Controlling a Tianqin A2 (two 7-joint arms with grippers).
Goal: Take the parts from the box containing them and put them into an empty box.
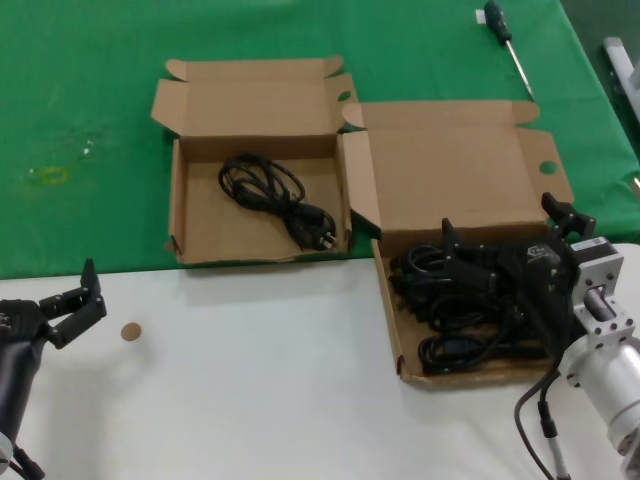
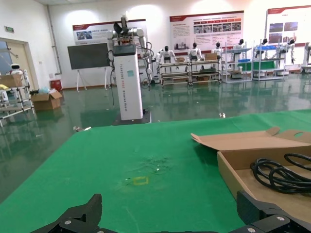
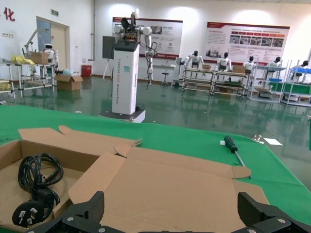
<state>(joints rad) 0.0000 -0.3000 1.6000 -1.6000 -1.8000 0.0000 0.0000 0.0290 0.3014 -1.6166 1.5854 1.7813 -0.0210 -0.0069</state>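
The wider brown box [image 1: 392, 330] lies at the right, its lid [image 1: 450, 175] folded back, with several black coiled cables [image 1: 450, 322] piled inside. Just above that pile hovers my right gripper [image 1: 500, 218], open and holding nothing. The right wrist view has the same gripper [image 3: 171, 204] facing the lid [image 3: 170, 184]. The smaller box [image 1: 178, 215] at centre left holds one cable [image 1: 275, 195], which the wrist views also catch [image 2: 279, 174] [image 3: 36, 187]. My left gripper [image 1: 72, 295] is parked open at the near left edge; in its own wrist view green cloth and part of the smaller box show ahead of it.
A screwdriver [image 1: 505, 40] [image 3: 233, 148] lies on the green cloth at the back right. A small brown disc [image 1: 130, 331] rests on the white tabletop near the left gripper. A yellow mark [image 1: 52, 175] is on the cloth at far left. A grey object [image 1: 620, 60] sits at the right edge.
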